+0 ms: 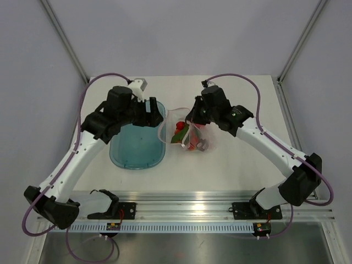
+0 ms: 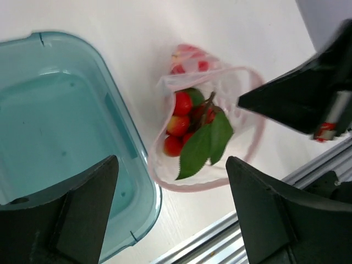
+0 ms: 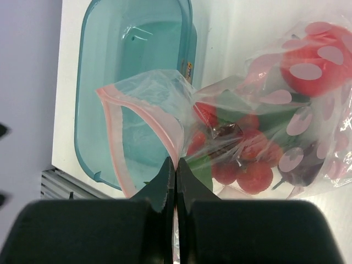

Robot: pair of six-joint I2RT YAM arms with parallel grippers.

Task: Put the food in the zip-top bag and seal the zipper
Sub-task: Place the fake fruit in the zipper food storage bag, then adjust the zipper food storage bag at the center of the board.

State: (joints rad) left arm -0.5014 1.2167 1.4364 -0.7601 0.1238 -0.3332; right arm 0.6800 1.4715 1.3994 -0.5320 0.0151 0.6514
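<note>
1. Clear plastic catches the eye in the top view. The zip-top bag (image 1: 192,137) lies on the desk (image 1: 242,165) just under the right tool (image 1: 194,118), and the food (image 1: 181,132) shows red and green inside it. The left tool (image 1: 153,114) hangs beside the bag's mouth, over the far end of the teal tray (image 1: 135,157).
2. From the left wrist, the left tool's fingers (image 2: 82,209) stand wide apart with nothing between them. Directly beneath them the bag's mouth gapes around red fruits and a green leaf (image 2: 201,146). The tray, off to that tool's side, looks empty.
3. From the right wrist, the right tool's fingers (image 3: 159,190) are pressed together, pinching the bag's film just beside the zipper (image 3: 140,107). The zipper arches open ahead of the tool.
4. Loading appears done. What is left is the sealing, which means pressing the pink strip shut along its whole length.
</note>
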